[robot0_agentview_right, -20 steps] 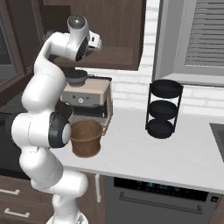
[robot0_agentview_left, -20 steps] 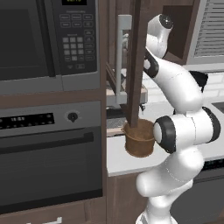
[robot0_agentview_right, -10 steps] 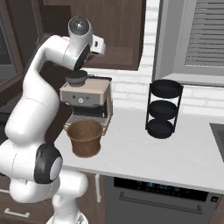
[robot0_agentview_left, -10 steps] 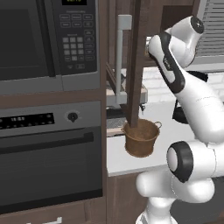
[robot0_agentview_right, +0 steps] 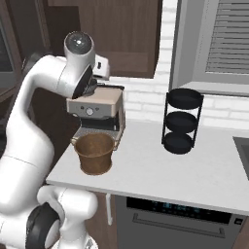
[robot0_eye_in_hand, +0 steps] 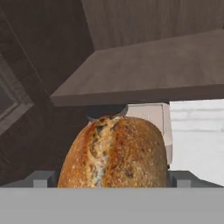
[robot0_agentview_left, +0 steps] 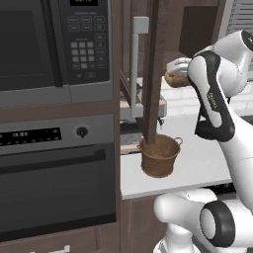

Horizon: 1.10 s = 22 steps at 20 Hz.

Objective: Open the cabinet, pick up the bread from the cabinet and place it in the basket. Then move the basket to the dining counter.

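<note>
While the bread, a crusty golden-brown bun with a split top, sits pinched between the wide-set fingers of the gripper beside the open cabinet, the carry is under way; next it must be lowered over the basket on the worktop and released.

The bread has its lower part cut off by the bottom of the hand view, but the fingertips of the hand at its sides can be made out. From the left base view the bread is a small brown sliver — mostly hidden behind the white arm. The open door of the cabinet covers the far rim of the basket. From the right, the arm hides the left part of the coffee machine behind the basket.
</note>
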Available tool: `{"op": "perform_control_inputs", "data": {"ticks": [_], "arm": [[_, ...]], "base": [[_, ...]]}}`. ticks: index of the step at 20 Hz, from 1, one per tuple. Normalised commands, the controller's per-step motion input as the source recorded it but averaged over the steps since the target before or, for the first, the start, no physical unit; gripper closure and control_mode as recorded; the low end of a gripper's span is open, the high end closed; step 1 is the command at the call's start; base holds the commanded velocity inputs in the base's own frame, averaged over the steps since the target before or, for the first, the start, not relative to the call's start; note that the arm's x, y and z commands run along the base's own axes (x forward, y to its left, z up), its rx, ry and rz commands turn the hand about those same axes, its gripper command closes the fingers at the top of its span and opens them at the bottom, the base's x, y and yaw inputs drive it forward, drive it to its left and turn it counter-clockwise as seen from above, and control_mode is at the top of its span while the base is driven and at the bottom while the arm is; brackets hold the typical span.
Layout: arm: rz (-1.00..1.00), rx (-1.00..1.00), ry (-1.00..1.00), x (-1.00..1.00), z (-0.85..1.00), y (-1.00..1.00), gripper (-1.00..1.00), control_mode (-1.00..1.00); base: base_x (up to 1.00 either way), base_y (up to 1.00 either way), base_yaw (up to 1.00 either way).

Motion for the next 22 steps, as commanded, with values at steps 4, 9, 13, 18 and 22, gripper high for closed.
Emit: {"op": "perform_control_inputs", "data": {"ticks": [4, 9, 13, 18, 22], "arm": [[0.02, 0.00, 0.05, -1.00, -0.51, 0.00, 1.00, -1.00], [0.00, 0.00, 0.17, -0.56, -0.89, 0.00, 1.00, -1.00], [0.00, 0.00, 0.24, 0.09, -0.57, 0.00, 1.00, -1.00], [0.00, 0.00, 0.16, 0.34, -0.38, 0.00, 1.00, -1.00], [0.00, 0.00, 0.17, 0.31, -0.30, 0.03, 1.00, -1.00]], "base": [[0.00, 0.00, 0.00], [0.00, 0.00, 0.00], [0.00, 0.00, 0.00], [0.00, 0.00, 0.00], [0.00, 0.00, 0.00]]}}
